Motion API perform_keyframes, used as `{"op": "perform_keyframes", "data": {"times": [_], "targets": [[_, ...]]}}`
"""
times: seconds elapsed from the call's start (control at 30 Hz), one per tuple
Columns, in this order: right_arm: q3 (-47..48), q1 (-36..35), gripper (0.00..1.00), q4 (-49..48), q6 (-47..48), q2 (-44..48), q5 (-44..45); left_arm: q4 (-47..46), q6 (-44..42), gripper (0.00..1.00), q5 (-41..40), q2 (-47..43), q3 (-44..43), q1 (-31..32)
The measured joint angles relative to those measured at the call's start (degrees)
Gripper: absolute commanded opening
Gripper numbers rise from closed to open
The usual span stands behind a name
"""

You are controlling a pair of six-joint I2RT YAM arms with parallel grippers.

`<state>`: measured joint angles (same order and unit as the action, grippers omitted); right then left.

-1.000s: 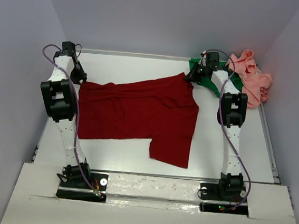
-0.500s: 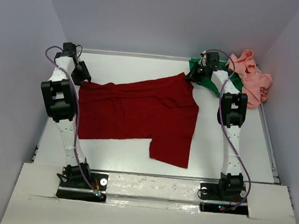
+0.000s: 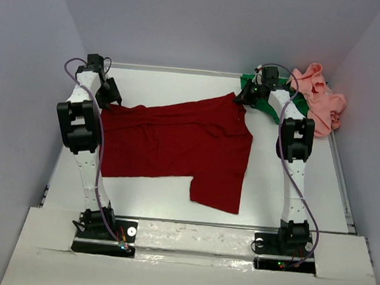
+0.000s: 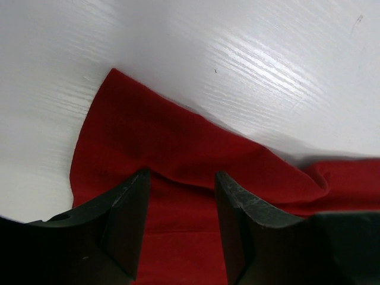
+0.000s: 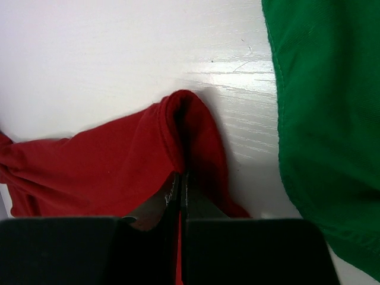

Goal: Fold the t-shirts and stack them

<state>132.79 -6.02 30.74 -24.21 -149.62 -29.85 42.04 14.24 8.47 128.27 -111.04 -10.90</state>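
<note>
above the red t-shirt [image 3: 176, 141], left gripper [image 4: 181, 176] tilted, parted

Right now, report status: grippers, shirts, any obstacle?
Left gripper open over dark red t-shirt corner. Right gripper shut on its far-right corner. Green t-shirt beside right gripper, pink t-shirt beyond.

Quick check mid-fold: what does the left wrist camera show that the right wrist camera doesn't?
Only the left wrist view: the left end effector is open, its jaws apart over a flat corner of the dark red t-shirt, gripping nothing. Only the right wrist view: the right end effector is shut, pinching a raised fold of that shirt, with the green t-shirt off to the right, a strip of table between them. Both: red cloth lying on the white table.
</note>
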Motion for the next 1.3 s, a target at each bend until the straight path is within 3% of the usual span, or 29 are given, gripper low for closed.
{"op": "perform_keyframes", "data": {"times": [0.9, 1.03, 1.17, 1.3], "targets": [[-0.55, 0.0, 0.0, -0.35, 0.04, 0.0, -0.15, 2.36, 1.31, 0.56, -2.75, 3.69, -1.4, 0.94], [-0.55, 0.0, 0.0, -0.35, 0.04, 0.0, -0.15, 2.51, 1.68, 0.41, -2.99, 4.35, -1.53, 0.94], [-0.55, 0.0, 0.0, -0.35, 0.22, 0.0, -0.15, 2.86, 2.4, 0.16, -3.21, 4.9, -2.05, 0.94], [-0.55, 0.0, 0.0, -0.35, 0.24, 0.0, -0.15, 3.21, 2.97, 0.06, -3.17, 4.96, -2.47, 0.94]]}}
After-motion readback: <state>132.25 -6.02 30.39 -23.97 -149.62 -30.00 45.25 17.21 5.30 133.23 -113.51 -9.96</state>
